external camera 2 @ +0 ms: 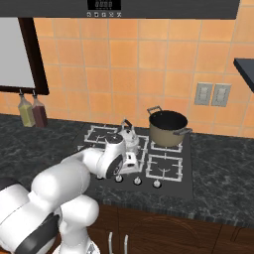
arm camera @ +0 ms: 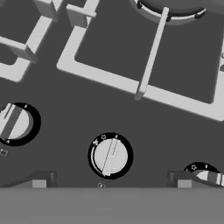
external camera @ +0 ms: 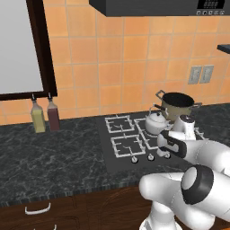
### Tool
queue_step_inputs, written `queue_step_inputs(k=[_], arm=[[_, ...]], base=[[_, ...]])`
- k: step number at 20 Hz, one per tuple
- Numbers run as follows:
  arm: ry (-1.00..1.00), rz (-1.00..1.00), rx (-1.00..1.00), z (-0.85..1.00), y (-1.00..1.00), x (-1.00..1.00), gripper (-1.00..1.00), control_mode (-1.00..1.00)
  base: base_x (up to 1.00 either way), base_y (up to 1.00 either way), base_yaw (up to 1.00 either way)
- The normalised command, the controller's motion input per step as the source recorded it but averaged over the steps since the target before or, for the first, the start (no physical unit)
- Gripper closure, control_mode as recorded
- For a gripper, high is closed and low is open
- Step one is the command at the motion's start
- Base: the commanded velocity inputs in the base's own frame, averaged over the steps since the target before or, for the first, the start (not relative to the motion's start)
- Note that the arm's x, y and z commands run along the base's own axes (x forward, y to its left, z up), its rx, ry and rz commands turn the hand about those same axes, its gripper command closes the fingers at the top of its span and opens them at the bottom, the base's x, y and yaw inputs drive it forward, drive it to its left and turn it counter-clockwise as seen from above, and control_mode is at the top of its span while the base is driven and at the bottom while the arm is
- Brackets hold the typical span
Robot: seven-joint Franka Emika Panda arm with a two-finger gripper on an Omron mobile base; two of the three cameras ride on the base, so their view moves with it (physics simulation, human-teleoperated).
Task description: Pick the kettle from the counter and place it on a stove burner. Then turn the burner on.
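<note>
Hovering over stove knob (arm camera: 110, 155) — tiny unreadable marks, fingers (arm camera: 43, 180) wide apart, empty.

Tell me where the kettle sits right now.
The kettle stands on the cooktop's middle grate, left of the dark pot, just beyond the arm in both base views.

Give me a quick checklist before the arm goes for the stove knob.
1. Kettle set on the cooktop grate, away from the counter: ok.
2. Kettle sits on the stove burner ahead of the knobs: ok.
3. Tool open, holding nothing: ok.
4. Middle knob lies between the fingertips: ok.
5. This knob drives the kettle's burner: cannot tell.
6. Dark pot stands away from the tool: ok.
</note>
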Motion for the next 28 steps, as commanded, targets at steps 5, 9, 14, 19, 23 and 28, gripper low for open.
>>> queue_step_inputs(k=[5, 9, 14, 19, 23, 28], arm=[[0.02, 0.03, 0.0, -0.16, 0.07, 0.05, -1.0, -1.0], [0.08, 0.0, 0.0, 0.0, 0.0, 0.29, -1.0, -1.0], [0.07, 0.0, 0.0, -0.13, 0.0, 0.19, -1.0, -1.0], [0.03, 0.0, 0.0, -0.27, 0.0, 0.01, -1.0, -1.0], [0.06, 0.0, 0.0, -0.31, -0.01, 0.0, -1.0, -1.0], [0.07, 0.0, 0.0, -0.37, 0.0, -0.04, 1.0, -1.0]], base=[[0.0, 0.0, 0.0], [0.0, 0.0, 0.0], [0.0, 0.0, 0.0], [0.0, 0.0, 0.0], [0.0, 0.0, 0.0], [0.0, 0.0, 0.0]])
